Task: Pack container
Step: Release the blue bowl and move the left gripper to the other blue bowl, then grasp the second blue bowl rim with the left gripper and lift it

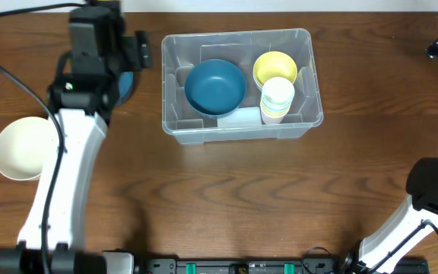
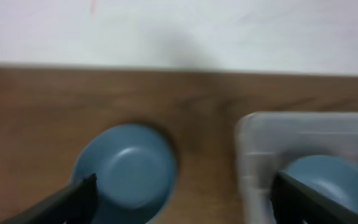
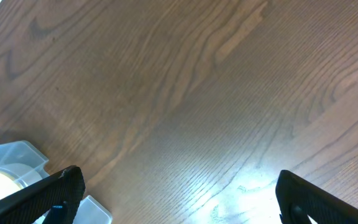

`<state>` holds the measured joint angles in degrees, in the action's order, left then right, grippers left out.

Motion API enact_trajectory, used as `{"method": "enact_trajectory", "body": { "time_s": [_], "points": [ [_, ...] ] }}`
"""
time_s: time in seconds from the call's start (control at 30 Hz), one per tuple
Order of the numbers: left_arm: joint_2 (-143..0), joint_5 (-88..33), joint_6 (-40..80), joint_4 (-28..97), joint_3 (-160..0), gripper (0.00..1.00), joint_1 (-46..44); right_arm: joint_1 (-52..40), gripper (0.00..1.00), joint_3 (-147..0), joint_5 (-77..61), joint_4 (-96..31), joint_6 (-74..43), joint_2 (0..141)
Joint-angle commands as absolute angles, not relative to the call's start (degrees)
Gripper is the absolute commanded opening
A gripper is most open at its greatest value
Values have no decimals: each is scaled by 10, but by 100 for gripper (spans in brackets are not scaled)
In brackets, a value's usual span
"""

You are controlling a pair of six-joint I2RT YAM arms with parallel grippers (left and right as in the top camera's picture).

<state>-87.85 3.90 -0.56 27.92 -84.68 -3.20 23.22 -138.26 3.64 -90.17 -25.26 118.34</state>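
One clear rectangular container (rounded rim).

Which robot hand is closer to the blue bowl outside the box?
Left. The left gripper hangs right over the blue bowl, beside the container. The right gripper sits far away, past the container's other end.

- The bench is dark brown wood with a wavy grain, and it fills nearly the whole overhead view.
- Ahead of the left pincer, the bench's far edge meets a plain white wall, blurred in that view.
- Below the right pincer the grain runs in slanting lines.
- A pale sheen of light lies on the wood between its fingers, nearer the right-hand one.
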Motion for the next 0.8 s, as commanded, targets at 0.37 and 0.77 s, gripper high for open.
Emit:
{"method": "enact_trajectory", "body": {
  "time_s": [0.37,0.77],
  "points": [
    [-1105,39,-64,269,-846,91,-3,235,99,-1390,41,-902,-261,1178],
    [-1188,40,-64,270,-846,42,22,235,99,-1390,41,-902,-261,1178]
  ]
}}
